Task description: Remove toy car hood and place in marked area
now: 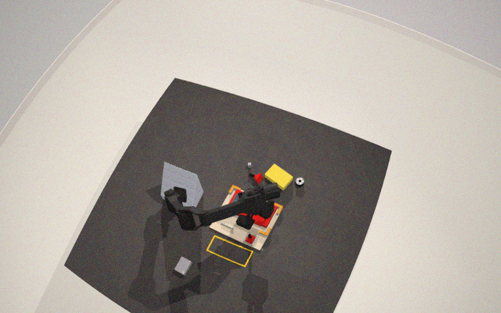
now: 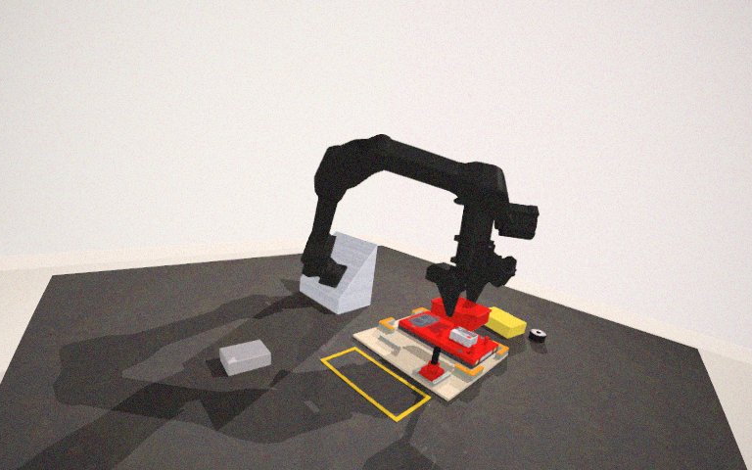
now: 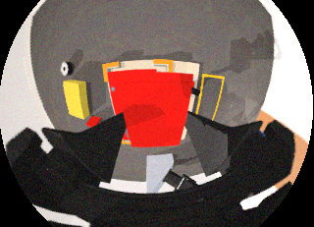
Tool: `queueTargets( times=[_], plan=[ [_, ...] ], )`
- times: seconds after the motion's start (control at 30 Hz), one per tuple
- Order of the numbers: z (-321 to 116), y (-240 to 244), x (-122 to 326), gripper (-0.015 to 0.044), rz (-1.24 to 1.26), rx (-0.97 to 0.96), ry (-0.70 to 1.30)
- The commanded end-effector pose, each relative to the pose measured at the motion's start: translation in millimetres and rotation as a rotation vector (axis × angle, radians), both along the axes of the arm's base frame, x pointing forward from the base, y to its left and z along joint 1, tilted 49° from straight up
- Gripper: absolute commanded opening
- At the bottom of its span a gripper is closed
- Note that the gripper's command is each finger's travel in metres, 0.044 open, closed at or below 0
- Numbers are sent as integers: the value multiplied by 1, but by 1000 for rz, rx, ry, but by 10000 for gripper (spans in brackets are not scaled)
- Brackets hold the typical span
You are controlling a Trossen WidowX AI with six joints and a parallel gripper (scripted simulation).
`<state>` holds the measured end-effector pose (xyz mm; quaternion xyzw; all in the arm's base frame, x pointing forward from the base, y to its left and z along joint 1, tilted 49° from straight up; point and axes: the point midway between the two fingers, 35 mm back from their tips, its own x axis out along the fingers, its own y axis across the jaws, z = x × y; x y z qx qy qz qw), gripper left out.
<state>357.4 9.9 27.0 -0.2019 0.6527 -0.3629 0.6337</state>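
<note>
Above the red toy car [image 1: 270, 220] [image 2: 415, 326], the pincer [image 1: 259, 221] [image 2: 462, 308] [image 3: 155, 113] is clamped on the hood [image 2: 461, 312] [image 3: 152, 109], its fingers fairly wide apart (the hood is broad and red). The hood hangs over the car, outside the yellow outline [image 1: 226, 257] [image 2: 375, 408] [image 3: 199, 109]. The car sits on a pale board [image 1: 227, 229] [image 2: 392, 349] [image 3: 195, 72] on a dark mat [image 1: 284, 132] [image 2: 164, 308] [image 3: 147, 21]. In the exterior view, a grey block [image 1: 182, 266] [image 2: 245, 356] lies left and a yellow block [image 1: 278, 176] [image 2: 506, 322] [image 3: 77, 99] right, before a plain white wall [image 2: 194, 116].

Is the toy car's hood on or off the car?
Off: the red hood is held in the tool above the car, whose white engine block shows uncovered.
</note>
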Motion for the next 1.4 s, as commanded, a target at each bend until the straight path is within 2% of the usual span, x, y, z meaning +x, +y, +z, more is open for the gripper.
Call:
queueTargets(
  times=[0.0,1.37],
  plan=[
    [12,-8,-3,0,5,-3,1],
    [121,-95,-64,0,3,-15,0]
  ],
)
